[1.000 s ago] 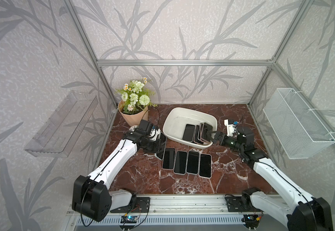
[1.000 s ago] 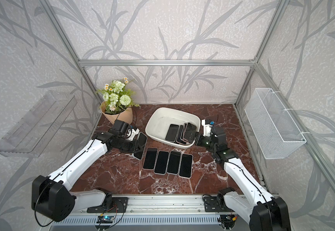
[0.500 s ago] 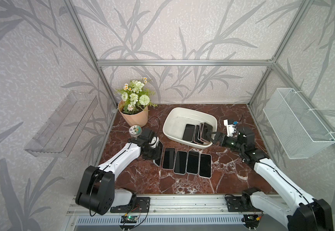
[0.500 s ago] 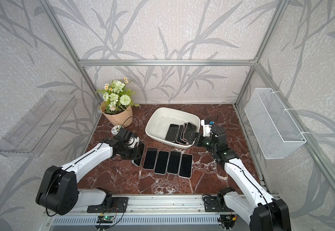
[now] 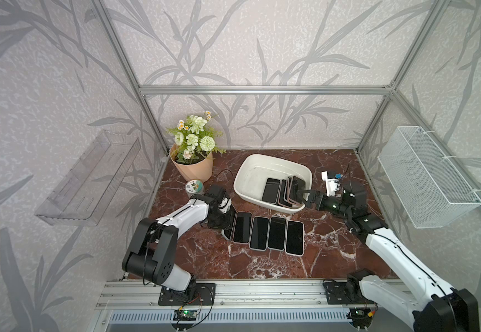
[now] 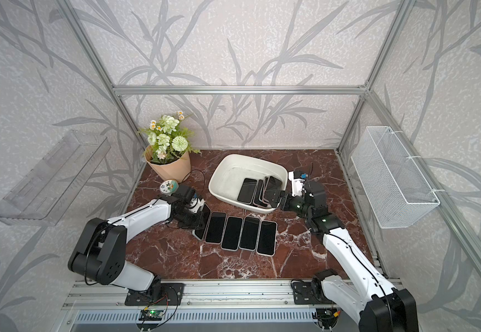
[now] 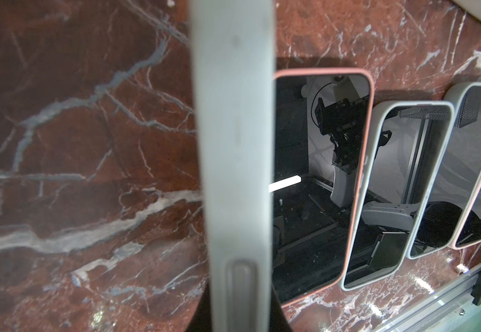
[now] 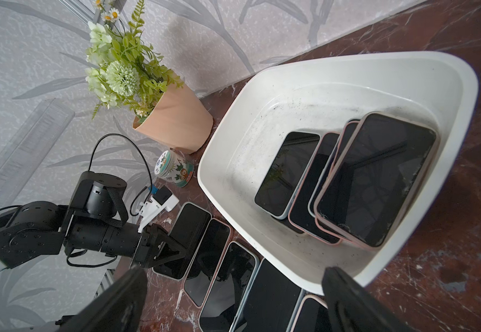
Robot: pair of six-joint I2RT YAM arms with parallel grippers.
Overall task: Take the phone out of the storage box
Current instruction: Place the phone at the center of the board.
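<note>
Nearest, a row of phones (image 5: 268,234) lies face up on the counter (image 5: 204,253), side by side. At the row's left end the left gripper (image 5: 226,221) is clamped on an edge-on phone (image 7: 233,172), held on its long side just beside the first phone of the row. That arm is occupied.

Farther back, the right gripper (image 5: 304,197) hangs at the near right corner of the storage box (image 8: 262,115), its jaws spread wide with nothing between them. Inside the box several phones overlap against the right wall, and the left part of the floor is bare. The top phone (image 8: 377,178) lies face up and tilted, resting on the ones beneath.

Its long axis runs from the near rim toward the far wall, so it lies at an angle across the line of the right gripper, which reaches in from the right. This phone sits just past the fingertips, deeper in the box and lower, and appears clear of them. The right arm is much the nearer. It would likely need to cross the rim and drop so its jaws take the phone across its narrow width.

A flower pot (image 5: 193,169) stands well apart at the far left.
</note>
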